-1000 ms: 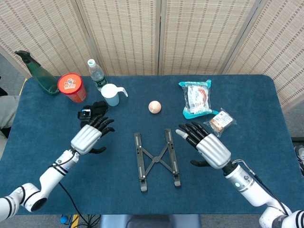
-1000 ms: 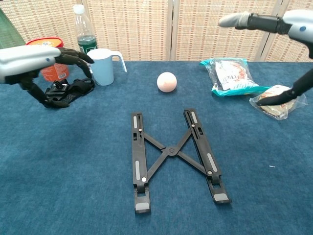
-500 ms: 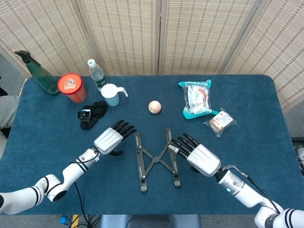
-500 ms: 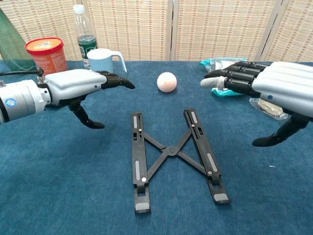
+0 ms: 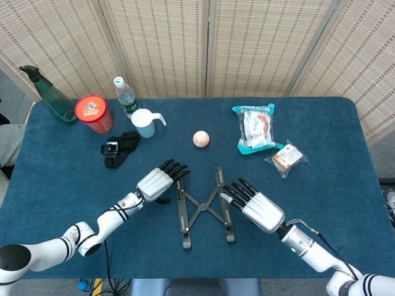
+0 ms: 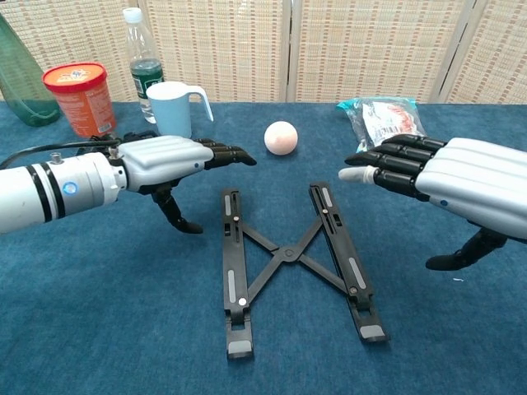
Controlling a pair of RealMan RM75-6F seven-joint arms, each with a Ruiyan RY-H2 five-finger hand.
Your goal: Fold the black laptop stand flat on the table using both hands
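Note:
The black laptop stand point(image 5: 204, 206) point(image 6: 290, 258) lies on the blue table, its two rails splayed and joined by a crossed brace. My left hand point(image 5: 158, 182) point(image 6: 165, 161) hovers just left of the left rail, flat, fingers stretched toward it and holding nothing. At the right rail, my right hand point(image 5: 254, 206) point(image 6: 436, 173) is also flat, fingers apart and reaching over the rail's upper part. Neither hand clearly touches the stand.
A peach ball point(image 5: 200, 139) lies behind the stand. At the back left are a pale blue cup point(image 5: 144, 123), a water bottle point(image 5: 125, 97), a red tub point(image 5: 93, 113), a green bottle point(image 5: 49, 96) and a black strap point(image 5: 120, 147). Snack packets point(image 5: 255, 128) point(image 5: 286, 157) sit at the right.
Both hands have moved inward and lower toward the stand, left hand from the left, right hand from the right. The stand has not moved.

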